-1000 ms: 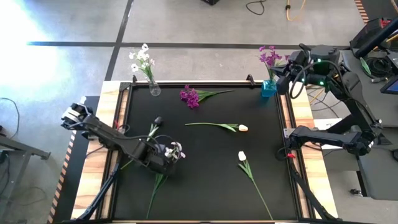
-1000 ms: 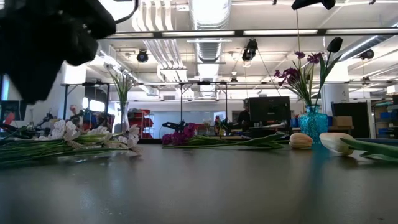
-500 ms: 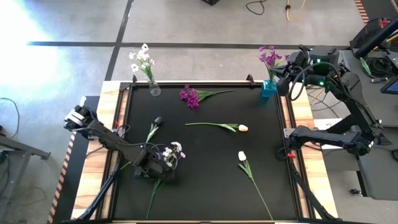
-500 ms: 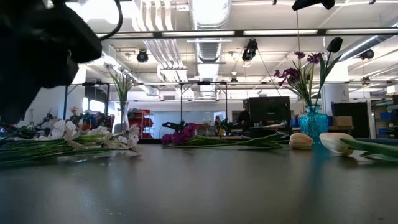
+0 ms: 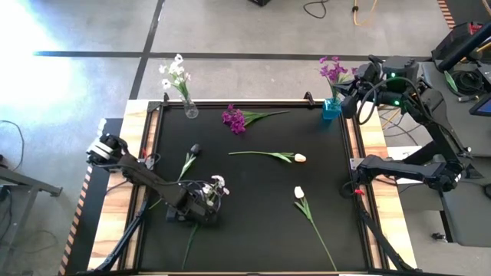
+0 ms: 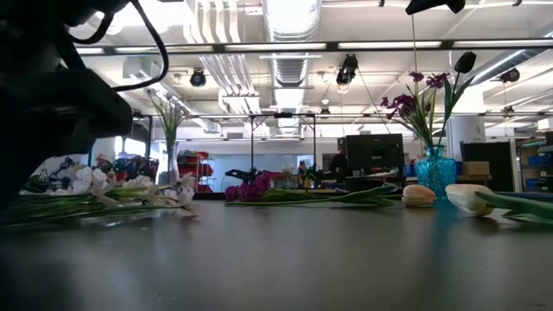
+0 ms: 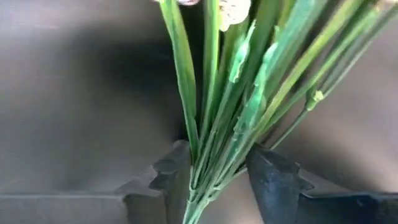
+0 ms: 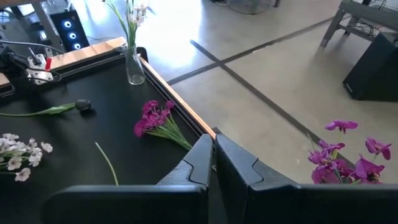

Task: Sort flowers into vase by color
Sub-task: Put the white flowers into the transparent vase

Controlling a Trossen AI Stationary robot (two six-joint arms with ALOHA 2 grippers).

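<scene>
Green stems of the white flower spray (image 7: 249,93) run between the two dark fingers (image 7: 273,180) of the left gripper (image 5: 201,205), which sits low over the black table mat (image 5: 253,230); the fingers stand apart on either side of the stems, and whether they pinch them I cannot tell. The spray's white blossoms (image 5: 215,184) lie just beyond the gripper. A dark tulip (image 5: 193,150) lies near it, two cream tulips (image 5: 299,158) rest mid-mat, and a magenta spray (image 5: 235,119) lies toward the far edge. The clear vase (image 5: 189,110) at the far left corner holds white flowers, the blue vase (image 5: 331,107) at the far right holds purple ones. The right gripper (image 8: 213,163) hovers beside the blue vase, fingers pressed together, holding nothing
</scene>
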